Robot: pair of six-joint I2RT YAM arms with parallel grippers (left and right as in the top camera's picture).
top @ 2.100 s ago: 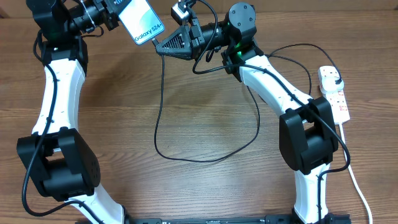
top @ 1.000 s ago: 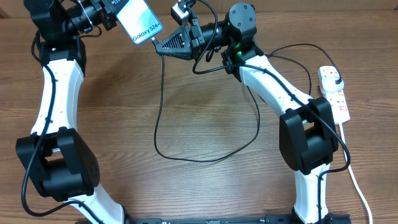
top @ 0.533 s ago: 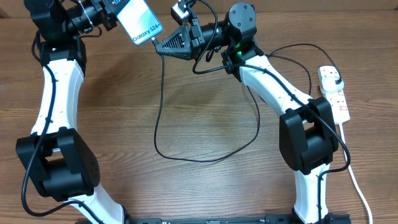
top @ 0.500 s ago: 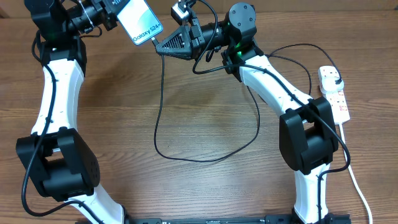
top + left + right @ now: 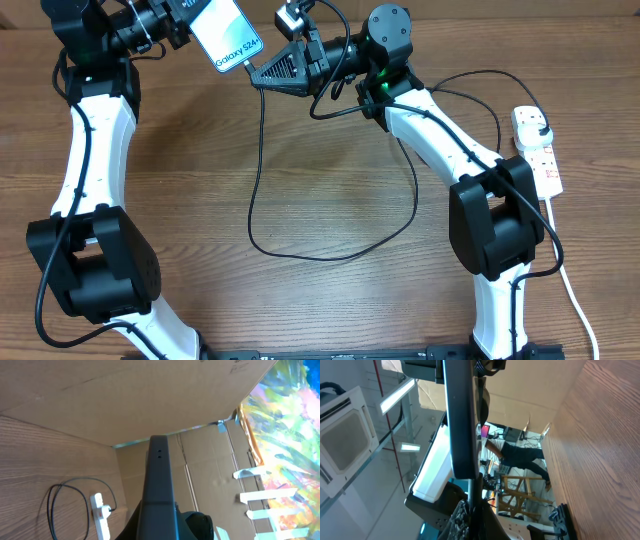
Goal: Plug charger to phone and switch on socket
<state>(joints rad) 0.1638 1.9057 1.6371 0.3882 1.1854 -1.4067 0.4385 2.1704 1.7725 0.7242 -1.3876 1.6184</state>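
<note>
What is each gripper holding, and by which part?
The left gripper holds the phone by the end farthest from the connector; the right gripper holds the charger near its connector tip.

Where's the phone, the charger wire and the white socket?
phone (image 5: 228,40), overhead view, on its glowing blue screen.
charger (image 5: 261,130), overhead view, on the straight stretch of its thin black cable.
socket (image 5: 548,165), overhead view, on its white body by the red markings.

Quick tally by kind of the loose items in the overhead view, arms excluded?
Slim smartphone with light blue lit screen: 1
Thin black charger cable: 1
White plastic power strip with red markings: 1
Total: 3
</note>
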